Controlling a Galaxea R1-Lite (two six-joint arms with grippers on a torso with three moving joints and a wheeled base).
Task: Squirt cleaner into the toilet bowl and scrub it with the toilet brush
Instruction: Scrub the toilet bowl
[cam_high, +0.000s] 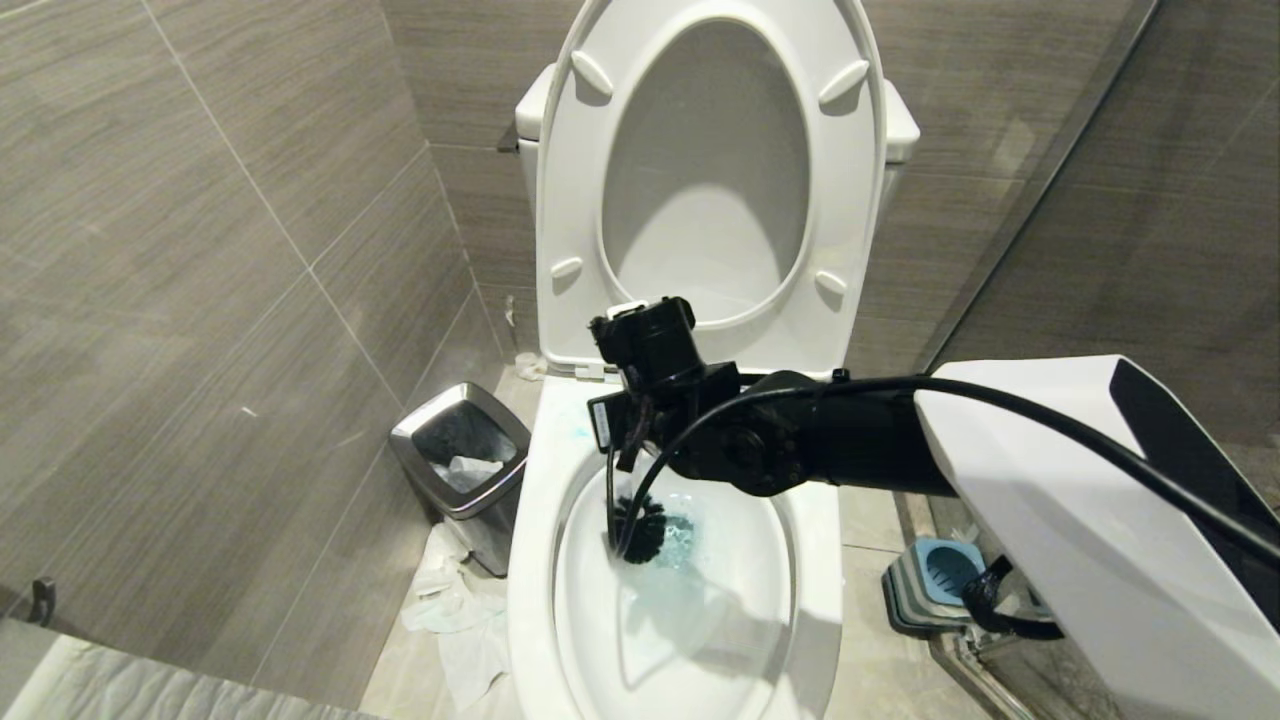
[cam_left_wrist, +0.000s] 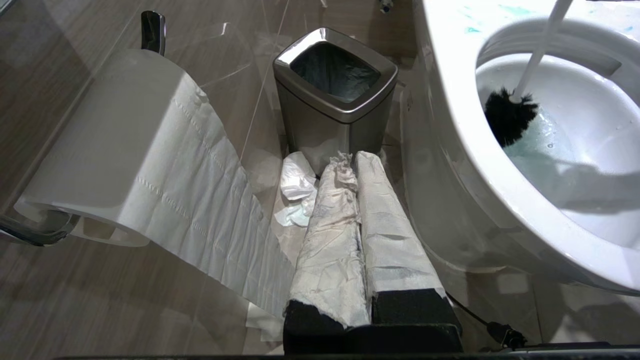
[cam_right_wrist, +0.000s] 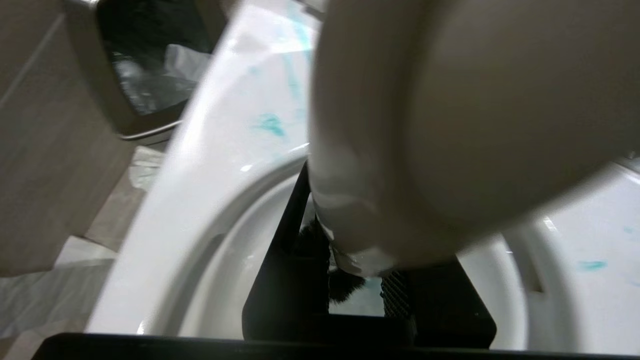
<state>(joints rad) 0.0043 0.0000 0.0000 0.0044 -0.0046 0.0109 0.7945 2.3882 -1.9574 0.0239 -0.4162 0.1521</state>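
Note:
The white toilet bowl (cam_high: 530, 560) stands with seat and lid raised. My right gripper (cam_high: 625, 440) hangs over the bowl's back, pointing down, shut on the toilet brush's pale handle (cam_right_wrist: 450, 125), which fills the right wrist view between the black fingers (cam_right_wrist: 290, 250). The black bristle head (cam_high: 640, 530) sits low in the bowl at the edge of the teal-tinted water (cam_high: 690, 545). Teal cleaner smears (cam_right_wrist: 272, 125) mark the rim. The left wrist view shows the brush head (cam_left_wrist: 507, 122) against the bowl's wall (cam_left_wrist: 450, 165). My left gripper (cam_left_wrist: 350, 160), its fingers wrapped in white material, is parked low beside the toilet, shut and empty.
A chrome-rimmed trash bin (cam_high: 460, 460) stands left of the bowl, with crumpled tissue (cam_high: 450, 600) on the floor by it. A toilet paper roll (cam_left_wrist: 125, 150) hangs on the left wall. The blue-and-grey brush holder (cam_high: 935, 585) sits on the floor to the right.

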